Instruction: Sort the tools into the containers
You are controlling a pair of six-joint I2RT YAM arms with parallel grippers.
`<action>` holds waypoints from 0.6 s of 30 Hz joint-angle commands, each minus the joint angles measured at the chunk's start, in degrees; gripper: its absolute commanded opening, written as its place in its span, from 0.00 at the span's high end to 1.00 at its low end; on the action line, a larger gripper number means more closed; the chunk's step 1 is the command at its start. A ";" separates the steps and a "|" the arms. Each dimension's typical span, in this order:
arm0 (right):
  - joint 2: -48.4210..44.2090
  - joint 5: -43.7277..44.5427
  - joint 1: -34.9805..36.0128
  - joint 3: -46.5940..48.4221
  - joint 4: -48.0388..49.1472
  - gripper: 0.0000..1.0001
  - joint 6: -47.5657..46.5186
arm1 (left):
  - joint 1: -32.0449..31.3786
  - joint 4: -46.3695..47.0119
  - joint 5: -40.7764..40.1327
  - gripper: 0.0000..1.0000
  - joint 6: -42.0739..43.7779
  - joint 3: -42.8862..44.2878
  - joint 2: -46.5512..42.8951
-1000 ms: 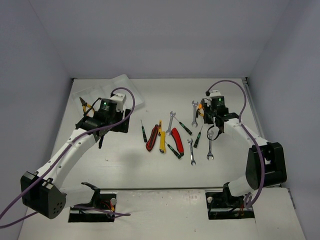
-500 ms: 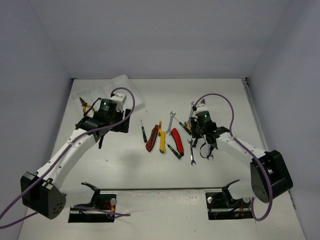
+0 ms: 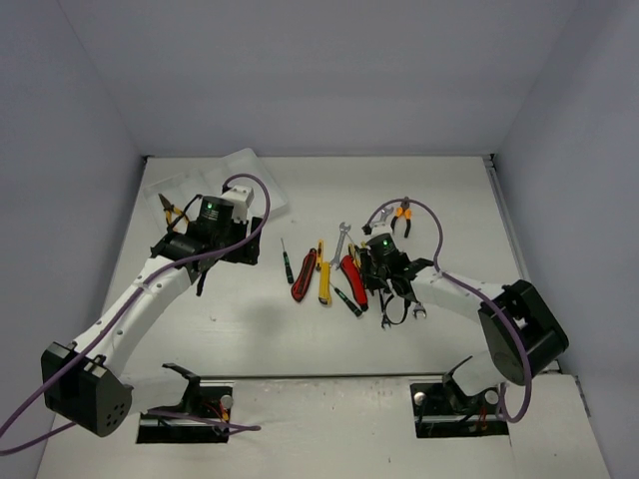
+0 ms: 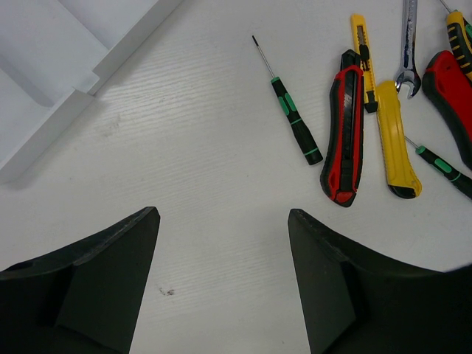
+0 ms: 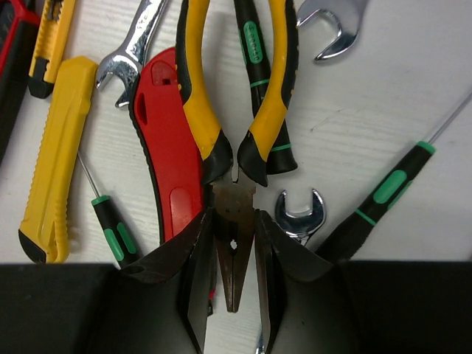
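Note:
The tools lie in a loose pile at mid table: a thin green-black screwdriver [image 4: 295,122], a red-black knife [image 4: 346,133], a yellow knife [image 4: 391,125], a silver wrench [image 4: 407,44] and a red knife [image 5: 166,147]. My right gripper [image 3: 384,277] is low over the pile's right side. In the right wrist view it [image 5: 234,221] is shut on the metal nose of the yellow-handled pliers [image 5: 199,88], which lie across the red knife and a screwdriver. My left gripper [image 3: 222,251] is open and empty over bare table [image 4: 221,221]. The white tray [image 3: 255,175] sits at the back left.
Orange-handled pliers [image 3: 402,212] lie behind the right gripper. Another pair of pliers [image 3: 168,211] lies at the tray's left end. A wrench head [image 5: 299,214] and a screwdriver [image 5: 391,184] lie beside my right fingers. The tray's corner shows in the left wrist view [image 4: 44,66].
My right gripper has moved left and nearer, from the back right by the orange pliers down onto the pile. The left arm has not moved.

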 commanded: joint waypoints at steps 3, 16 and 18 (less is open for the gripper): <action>1.91 6.04 1.69 0.07 2.66 0.98 4.17 | 0.16 2.81 0.03 0.33 -0.65 0.66 -0.89; 4.99 6.57 1.71 5.66 2.75 0.60 1.33 | 0.15 2.68 -0.07 0.33 -0.47 0.65 -0.52; 5.22 7.16 1.71 6.57 2.66 0.53 1.13 | 0.15 2.71 -0.07 0.33 -0.47 0.65 -0.52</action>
